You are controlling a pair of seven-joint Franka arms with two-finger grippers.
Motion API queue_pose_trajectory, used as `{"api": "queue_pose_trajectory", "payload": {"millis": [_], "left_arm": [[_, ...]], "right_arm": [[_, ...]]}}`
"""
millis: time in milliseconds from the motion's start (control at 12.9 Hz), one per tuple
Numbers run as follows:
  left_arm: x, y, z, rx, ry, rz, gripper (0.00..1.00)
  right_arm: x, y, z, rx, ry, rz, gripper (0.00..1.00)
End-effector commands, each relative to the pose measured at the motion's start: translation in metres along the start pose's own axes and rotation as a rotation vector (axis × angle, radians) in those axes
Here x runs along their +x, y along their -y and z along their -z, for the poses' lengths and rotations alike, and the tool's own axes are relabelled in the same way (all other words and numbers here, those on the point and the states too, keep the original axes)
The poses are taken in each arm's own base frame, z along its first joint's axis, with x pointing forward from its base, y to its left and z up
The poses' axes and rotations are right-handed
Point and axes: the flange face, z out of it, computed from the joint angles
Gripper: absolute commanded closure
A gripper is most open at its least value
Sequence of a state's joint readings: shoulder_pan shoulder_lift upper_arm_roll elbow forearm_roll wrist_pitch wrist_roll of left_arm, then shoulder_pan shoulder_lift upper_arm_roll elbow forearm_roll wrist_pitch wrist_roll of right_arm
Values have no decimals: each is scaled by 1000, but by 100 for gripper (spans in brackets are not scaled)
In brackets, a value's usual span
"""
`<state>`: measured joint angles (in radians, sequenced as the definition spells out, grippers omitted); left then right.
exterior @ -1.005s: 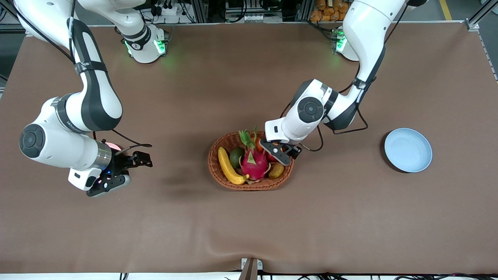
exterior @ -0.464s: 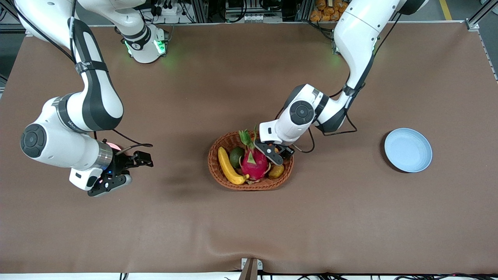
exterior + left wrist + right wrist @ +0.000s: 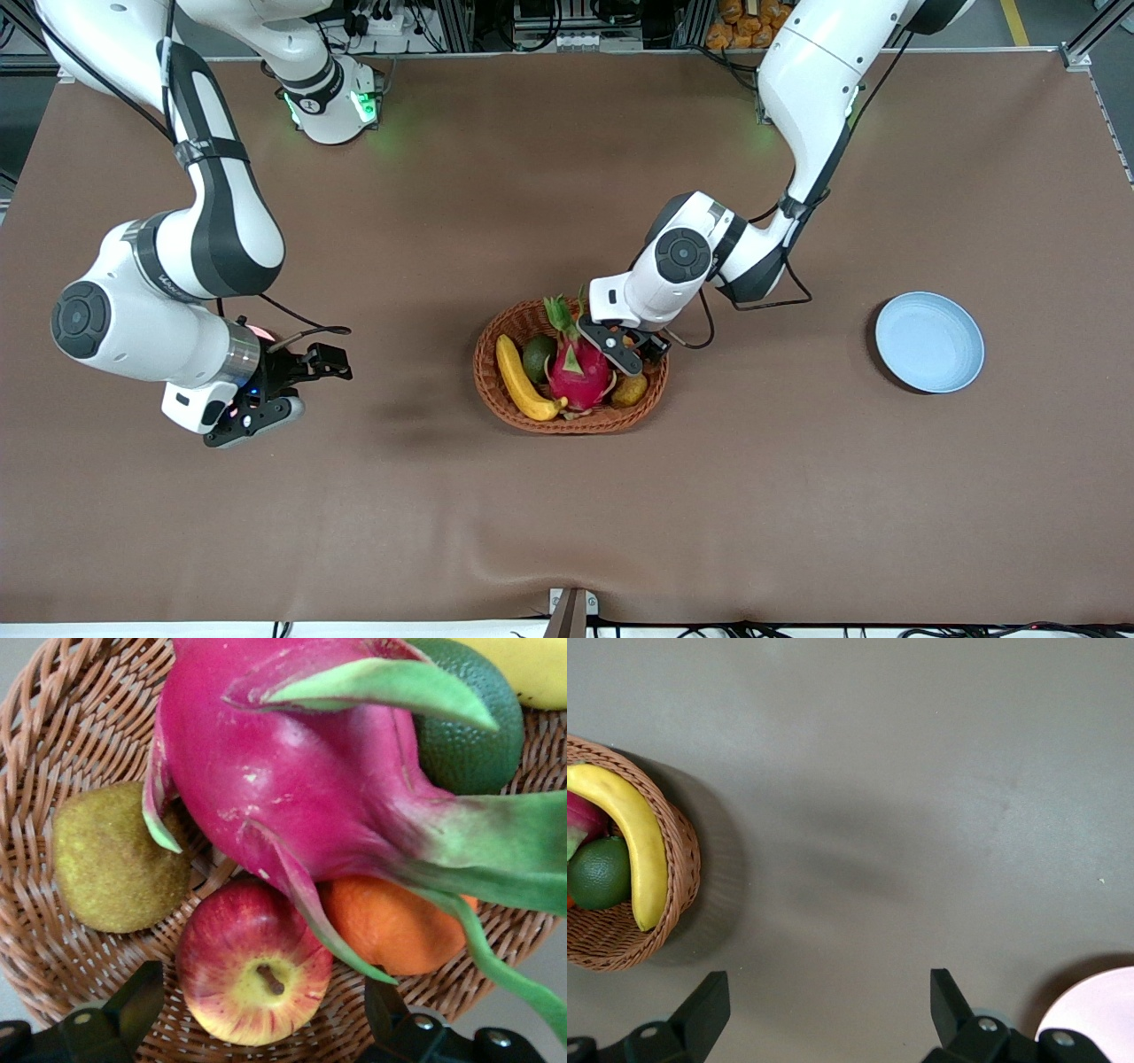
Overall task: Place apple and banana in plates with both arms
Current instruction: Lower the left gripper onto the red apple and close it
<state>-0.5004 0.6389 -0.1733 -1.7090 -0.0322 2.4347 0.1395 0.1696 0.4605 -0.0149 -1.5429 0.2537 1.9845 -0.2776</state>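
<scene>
In the basket (image 3: 53,718), dragon fruit (image 3: 292,771) overlaps apple (image 3: 252,966).

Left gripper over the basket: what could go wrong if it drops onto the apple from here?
The left gripper hangs open over the wicker basket, its fingers either side of the apple.
1. The dragon fruit leans over the apple, one green scale draped across it; a finger may catch it.
2. The orange fruit sits tight beside the apple, leaving that finger little room.
3. Lifting may drag the light basket.
The right gripper waits, open, by the pink plate.
</scene>
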Motion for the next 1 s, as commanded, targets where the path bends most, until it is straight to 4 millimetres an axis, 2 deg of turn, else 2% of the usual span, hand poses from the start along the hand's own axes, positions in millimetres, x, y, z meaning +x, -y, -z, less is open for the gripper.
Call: {"api": "queue_pose_trajectory", "payload": {"millis": [0,541,618,696,928], "left_arm": [[-1,2,-1,31,-7,-24,0],[-1,4,-10,43,-18,-39,0],[0,3,-10,48,-17,-47,5],[0,3,-10,48,-17,-45,14],[-1,8,-1,52,-19,-40,59]], "right_arm": [[5,2,-2,10,-9,9,0],[6,5,-2,11,-11,9,0],[6,6,-2,11,-11,9,0],[6,7,-3,11,-10,9,0],[6,7,-3,9,-10,9,0]]}}
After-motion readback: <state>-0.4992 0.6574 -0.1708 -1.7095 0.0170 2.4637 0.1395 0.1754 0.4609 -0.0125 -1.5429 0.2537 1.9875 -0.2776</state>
